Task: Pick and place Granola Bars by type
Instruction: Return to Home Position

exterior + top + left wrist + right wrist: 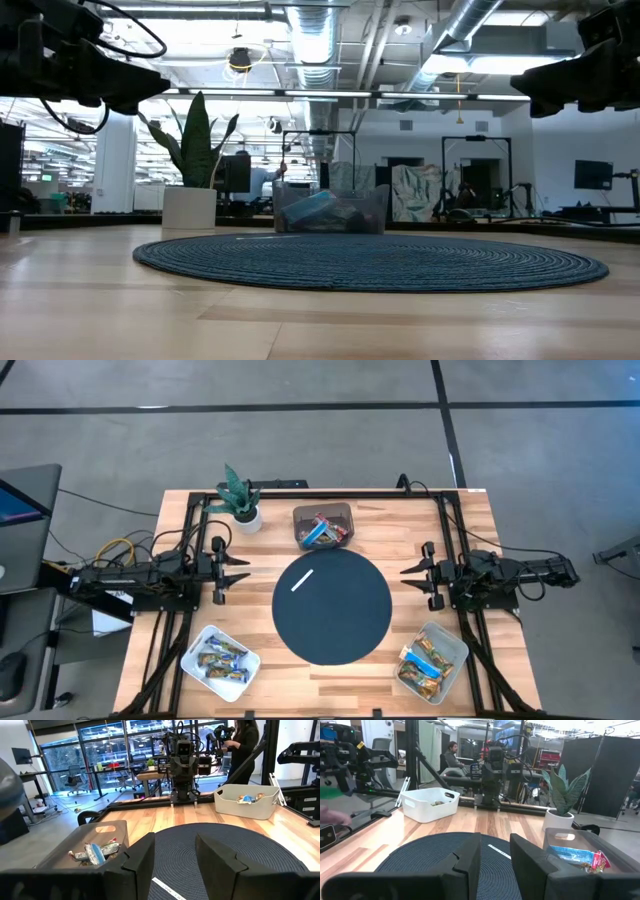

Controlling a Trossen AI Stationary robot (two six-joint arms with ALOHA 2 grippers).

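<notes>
Granola bars lie in three bins. A mixed heap with blue and red wrappers fills the dark clear bin [323, 526] at the far edge, also seen in the left wrist view [95, 852] and the right wrist view [577, 856]. Partly blue bars sit in the white bin [220, 660] at near left. Mostly orange-brown bars, with one blue-white piece, sit in the grey bin [432, 660] at near right. My left gripper [240, 570] [175, 865] hovers open at the round mat's left. My right gripper [410, 572] [495, 856] hovers open at its right. Both point at the mat's centre.
A dark round woven mat [332, 606] covers the table's middle, with a thin white stick [303, 580] lying on its far left part. A potted plant [240, 500] stands at the far left. Black frame rails [165, 610] run along the table's sides. A person [242, 740] stands beyond the table.
</notes>
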